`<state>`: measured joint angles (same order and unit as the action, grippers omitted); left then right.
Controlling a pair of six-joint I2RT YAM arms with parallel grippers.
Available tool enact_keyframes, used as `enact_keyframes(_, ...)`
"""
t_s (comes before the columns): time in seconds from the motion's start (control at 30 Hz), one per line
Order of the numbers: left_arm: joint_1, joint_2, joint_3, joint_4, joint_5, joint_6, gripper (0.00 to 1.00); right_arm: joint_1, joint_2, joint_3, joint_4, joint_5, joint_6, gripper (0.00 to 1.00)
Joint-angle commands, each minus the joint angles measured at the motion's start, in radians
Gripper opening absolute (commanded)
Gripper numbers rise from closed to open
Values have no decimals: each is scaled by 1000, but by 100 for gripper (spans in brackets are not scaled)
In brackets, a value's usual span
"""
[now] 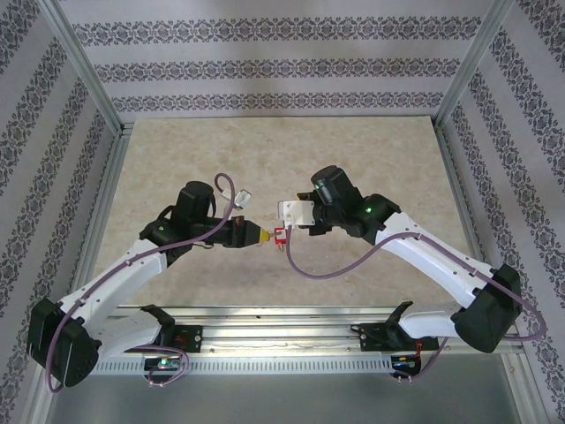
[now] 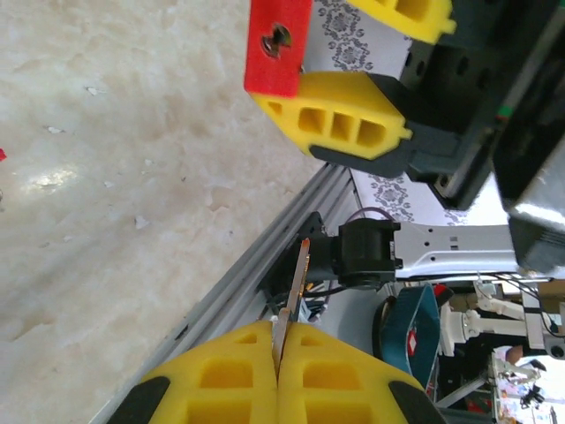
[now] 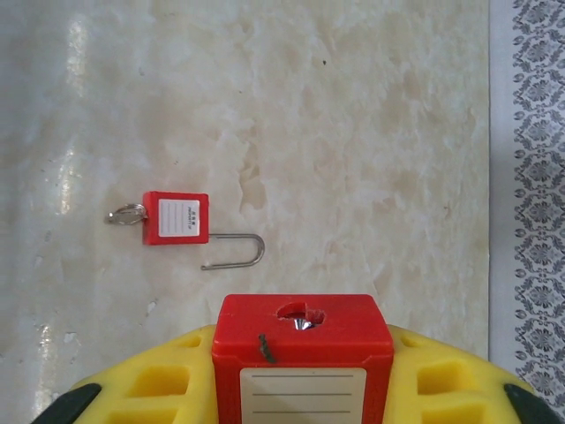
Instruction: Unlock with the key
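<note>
My right gripper (image 3: 303, 362) is shut on a red padlock (image 3: 303, 340), whose keyhole (image 3: 300, 315) is in view of the wrist camera. My left gripper (image 2: 278, 344) is shut on a thin metal key (image 2: 297, 283) that sticks out past the yellow fingertips. In the left wrist view the padlock (image 2: 278, 44) hangs ahead of the key, apart from its tip and a little off its line. In the top view the left gripper (image 1: 258, 236) and the held padlock (image 1: 280, 235) face each other mid-table with a small gap between them.
A second red padlock (image 3: 177, 218) lies flat on the marble table (image 3: 371, 132), its shackle (image 3: 240, 250) swung open and a key (image 3: 126, 214) in its base. An aluminium rail (image 1: 282, 311) runs along the near edge. Patterned walls enclose the table.
</note>
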<state>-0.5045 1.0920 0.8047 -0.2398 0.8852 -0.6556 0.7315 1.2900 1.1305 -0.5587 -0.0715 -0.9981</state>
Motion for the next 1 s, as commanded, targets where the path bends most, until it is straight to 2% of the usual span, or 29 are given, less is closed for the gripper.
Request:
enact_keyframes(0.0,-16,2,9,61,-26,20,0,16,-7,29,-26,-34,6,5)
enact_keyframes(0.4,-18,43,-25,179,-50,16,0,41,-14,25,-49,-53,33,5)
enact_keyframes(0.97,-19,106,-33,265,-72,1,0,69,-9,26,-61,-62,65,5)
